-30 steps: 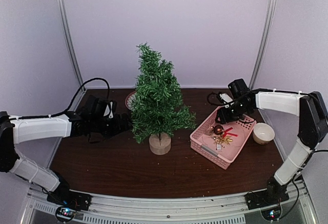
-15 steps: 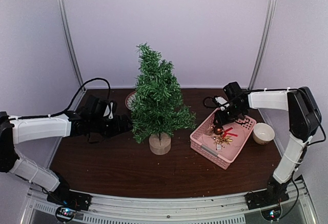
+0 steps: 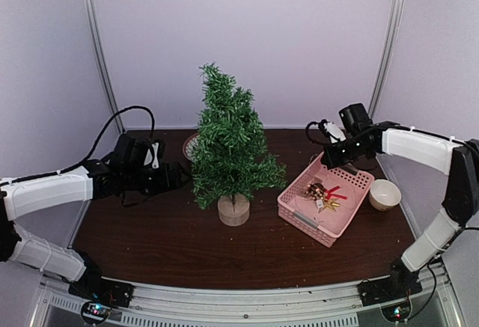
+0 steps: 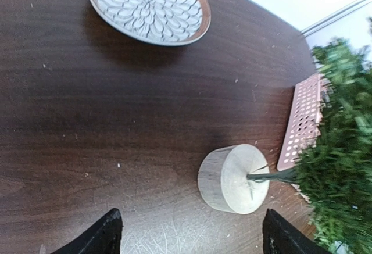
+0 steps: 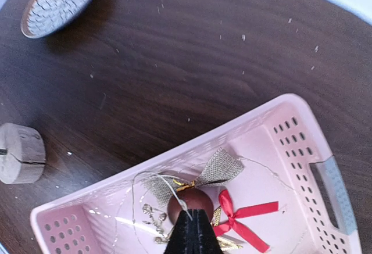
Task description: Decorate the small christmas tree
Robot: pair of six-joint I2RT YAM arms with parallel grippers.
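Centrally, small christmas tree (image 3: 230, 147) between both jaws

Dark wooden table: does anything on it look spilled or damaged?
Yes: small pale specks lie scattered over the dark brown wooden table, like shed crumbs. The round light wooden stump base shows a crack.

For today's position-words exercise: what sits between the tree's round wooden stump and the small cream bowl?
The pink perforated plastic basket of ornaments, shown in the top external view.
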